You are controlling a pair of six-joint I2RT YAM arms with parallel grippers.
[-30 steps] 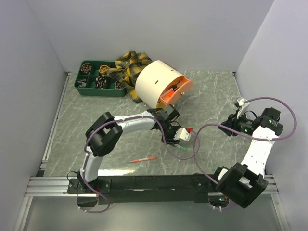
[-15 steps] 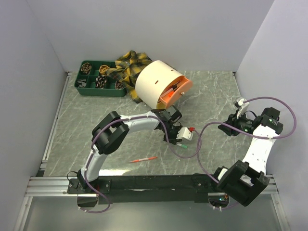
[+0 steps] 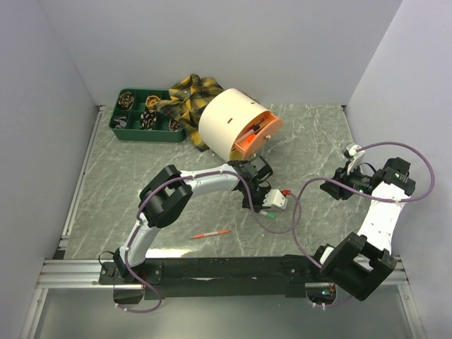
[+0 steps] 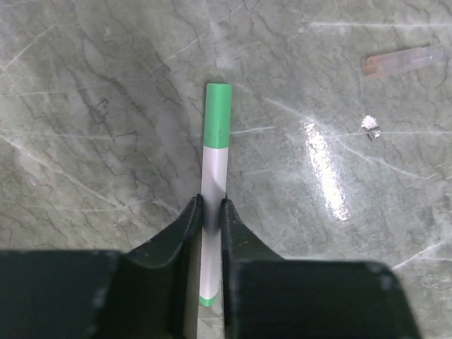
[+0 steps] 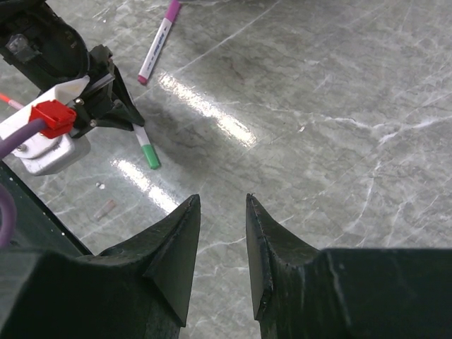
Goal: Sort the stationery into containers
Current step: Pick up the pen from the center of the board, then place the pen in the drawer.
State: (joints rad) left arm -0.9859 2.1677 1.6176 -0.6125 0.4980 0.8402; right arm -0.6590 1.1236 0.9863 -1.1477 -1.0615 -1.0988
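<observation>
The left gripper (image 4: 210, 217) has just closed, pinching the green-capped marker (image 4: 216, 141) lying on the table (image 3: 318, 127) mid-way along its near edge. It looks ready to lift. The right gripper (image 5: 222, 212) hangs spread, empty.

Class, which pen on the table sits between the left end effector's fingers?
The white marker with the green cap; the magenta marker and red pen lie apart.

Green-capped white marker (image 4: 215, 159), grey marbled table (image 4: 106, 106), cream drum (image 3: 224, 123)
</observation>
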